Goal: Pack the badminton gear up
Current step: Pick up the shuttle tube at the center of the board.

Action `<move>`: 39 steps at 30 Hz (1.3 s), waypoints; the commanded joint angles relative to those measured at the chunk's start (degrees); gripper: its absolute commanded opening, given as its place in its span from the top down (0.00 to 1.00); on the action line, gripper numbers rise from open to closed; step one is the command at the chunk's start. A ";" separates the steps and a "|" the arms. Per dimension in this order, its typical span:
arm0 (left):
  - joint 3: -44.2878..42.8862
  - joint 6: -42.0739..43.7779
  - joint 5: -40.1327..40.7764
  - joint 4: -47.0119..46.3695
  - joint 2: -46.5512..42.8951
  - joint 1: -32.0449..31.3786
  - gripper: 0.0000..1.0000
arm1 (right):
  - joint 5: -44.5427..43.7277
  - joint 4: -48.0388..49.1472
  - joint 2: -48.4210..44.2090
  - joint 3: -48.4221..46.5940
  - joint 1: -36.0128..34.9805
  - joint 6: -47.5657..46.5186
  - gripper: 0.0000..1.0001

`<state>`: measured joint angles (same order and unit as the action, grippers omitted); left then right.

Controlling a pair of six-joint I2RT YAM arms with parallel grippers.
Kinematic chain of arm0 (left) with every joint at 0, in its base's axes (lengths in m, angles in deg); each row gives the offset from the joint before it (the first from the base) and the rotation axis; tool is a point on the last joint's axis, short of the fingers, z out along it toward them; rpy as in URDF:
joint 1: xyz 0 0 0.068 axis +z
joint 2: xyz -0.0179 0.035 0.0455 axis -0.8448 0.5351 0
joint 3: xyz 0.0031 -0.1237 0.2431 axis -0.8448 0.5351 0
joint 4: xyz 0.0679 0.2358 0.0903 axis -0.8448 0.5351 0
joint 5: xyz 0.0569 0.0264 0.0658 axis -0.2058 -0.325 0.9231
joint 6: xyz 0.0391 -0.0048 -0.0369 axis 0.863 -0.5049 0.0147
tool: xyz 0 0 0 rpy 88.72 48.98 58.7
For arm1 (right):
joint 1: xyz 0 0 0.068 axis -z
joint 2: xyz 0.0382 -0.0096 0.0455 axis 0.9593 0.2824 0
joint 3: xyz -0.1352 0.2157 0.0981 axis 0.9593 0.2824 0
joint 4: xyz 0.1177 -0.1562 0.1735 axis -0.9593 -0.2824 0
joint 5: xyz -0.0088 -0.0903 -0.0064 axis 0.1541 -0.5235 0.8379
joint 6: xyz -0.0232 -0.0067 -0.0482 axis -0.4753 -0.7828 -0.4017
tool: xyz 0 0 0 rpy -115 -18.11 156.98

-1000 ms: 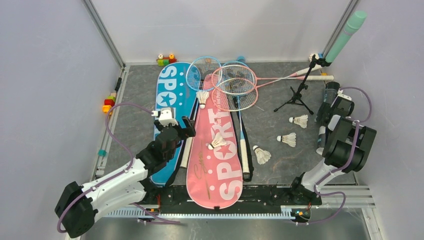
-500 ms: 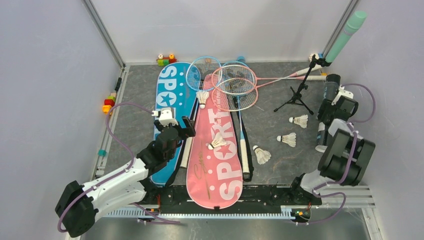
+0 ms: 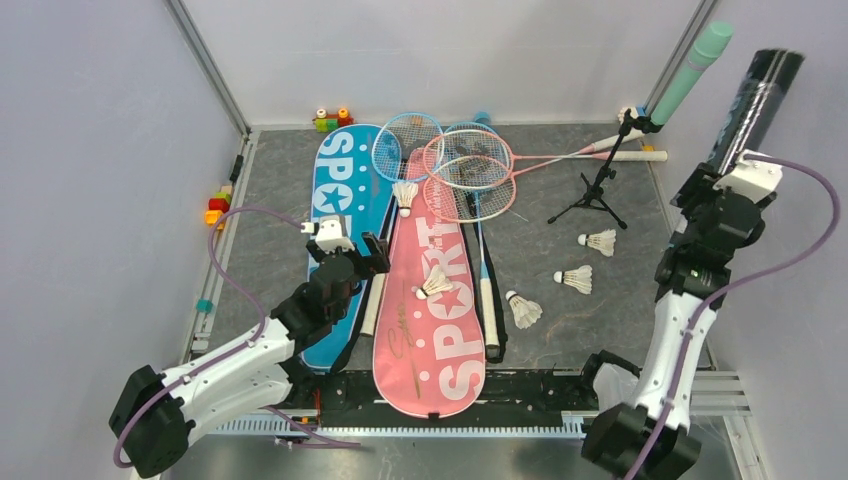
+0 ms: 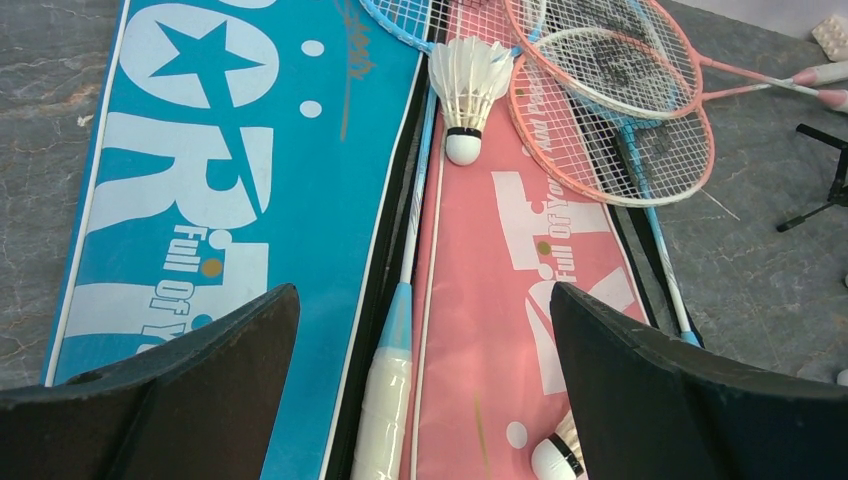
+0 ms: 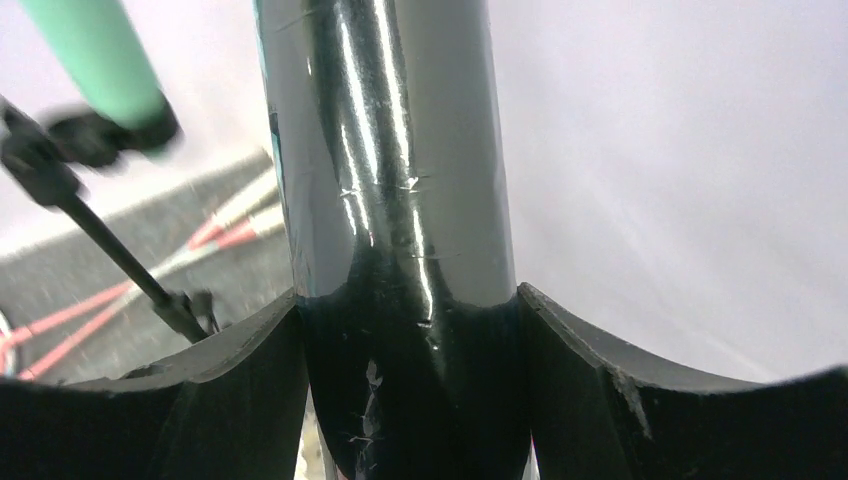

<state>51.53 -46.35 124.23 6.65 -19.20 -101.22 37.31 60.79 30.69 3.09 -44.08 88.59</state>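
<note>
The right gripper [image 5: 410, 335] is clamped on the dark tube [image 5: 400, 150], which sticks up past its fingertips, clear of the table. The black tripod stand [image 3: 598, 185] is ahead and to its left. The left gripper [image 4: 420, 295] hangs with its fingers spread wide. A blue racket's white handle [image 4: 385, 400] lies below the gap, on the seam between the blue bag [image 4: 200, 180] and the pink bag [image 4: 500, 300]. One shuttlecock [image 4: 465, 85] is straight ahead. The top view shows two bags, four rackets [image 3: 455, 165] and five shuttlecocks.
</note>
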 commanded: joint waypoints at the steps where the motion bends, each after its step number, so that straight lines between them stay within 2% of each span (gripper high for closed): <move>1: 0.44 1.41 0.97 -2.49 -0.60 0.33 0.00 | -3.05 4.34 -8.26 -7.12 0.18 1.01 0.75; 5: 0.59 1.42 0.45 -2.63 -0.67 0.33 0.00 | -4.43 -0.73 -7.41 -16.27 0.15 -1.37 0.75; 8: 0.70 1.43 0.07 -3.06 -0.44 0.34 0.00 | -0.52 -3.18 -6.21 -22.25 0.15 -2.02 0.74; 12: 0.65 1.59 -1.49 -3.93 0.24 0.38 0.00 | 16.26 -6.77 -4.54 -28.21 0.19 0.34 0.74; 17: 0.05 1.50 -4.08 -3.90 0.89 0.42 0.00 | 34.08 -5.18 -5.17 -28.02 0.19 7.19 0.73; 21: 0.00 1.52 -6.19 -4.67 1.03 0.42 0.00 | 45.34 0.40 -6.45 -26.30 0.10 13.66 0.73; 24: -0.39 1.32 -8.31 -5.02 1.42 0.41 0.00 | 51.01 8.62 -8.49 -22.53 0.11 19.91 0.72; 30: -1.54 0.29 -15.01 -6.58 2.61 0.42 0.00 | 55.55 19.84 -9.07 -15.94 -0.22 29.07 0.72; 32: -1.82 -0.01 -16.01 -7.28 3.43 0.42 0.00 | 54.79 21.44 -8.67 -13.88 -2.17 29.33 0.72; 34: -2.37 -0.18 -16.75 -7.62 4.50 0.42 0.00 | 51.97 21.19 -8.09 -11.90 -7.20 26.64 0.72; 36: -3.21 -0.25 -17.08 -7.65 5.79 0.42 0.00 | 47.45 19.46 -6.27 -10.23 -17.18 21.67 0.73; 39: -4.57 -0.52 -17.99 -7.04 7.18 0.42 0.00 | 32.63 11.23 -0.72 -11.04 -33.51 10.31 0.76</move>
<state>50.50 -46.40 108.52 2.35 -13.34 -101.11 84.21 75.65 24.46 -7.71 -63.16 109.97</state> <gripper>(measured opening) 0.994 0.717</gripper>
